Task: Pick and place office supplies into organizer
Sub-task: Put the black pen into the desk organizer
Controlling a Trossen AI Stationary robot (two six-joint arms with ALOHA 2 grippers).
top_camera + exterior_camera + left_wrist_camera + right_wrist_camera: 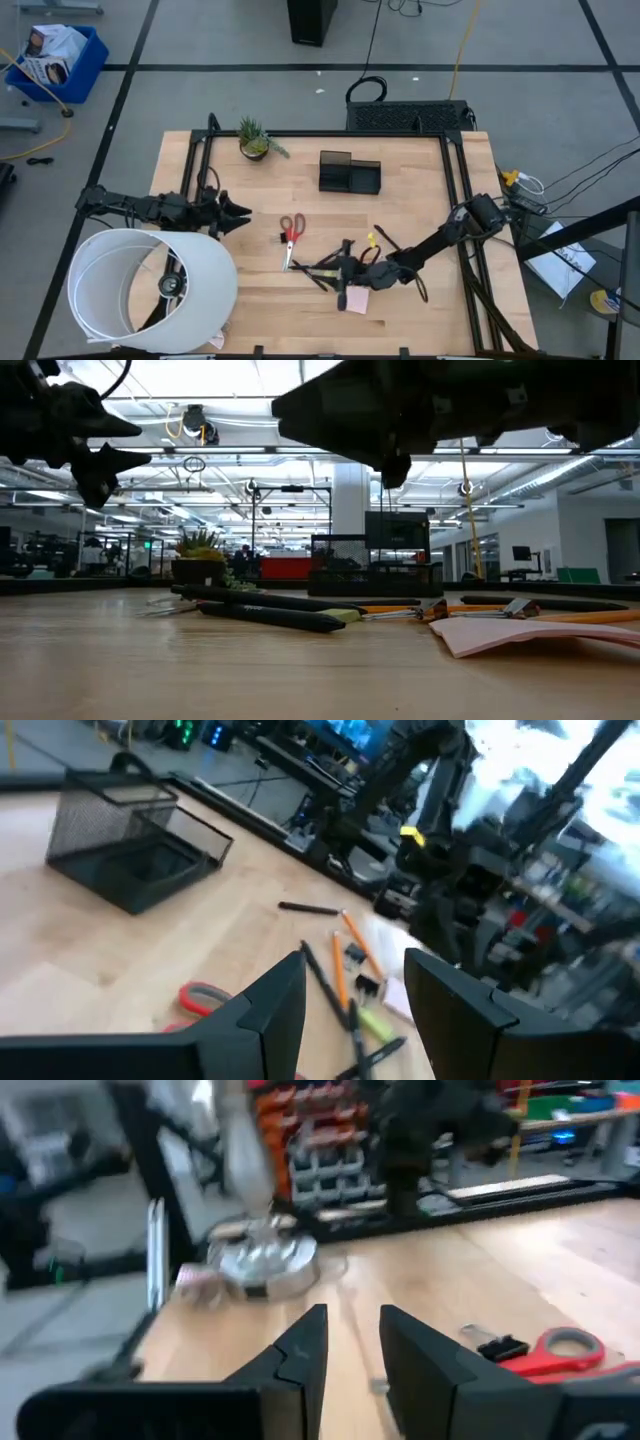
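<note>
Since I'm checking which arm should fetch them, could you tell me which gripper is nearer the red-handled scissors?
The right gripper, a short way right of the red-handled scissors over the pens; the left gripper sits slightly farther, at their left.

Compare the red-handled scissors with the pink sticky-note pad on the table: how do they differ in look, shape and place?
The scissors have red loop handles and thin metal blades; the sticky-note pad is a flat pink square. The scissors lie apart, on bare wood toward the left arm's side; the pad lies at the edge of the pile of pens, beneath the right gripper. Both lie flat on the table, outside the organizer.
</note>
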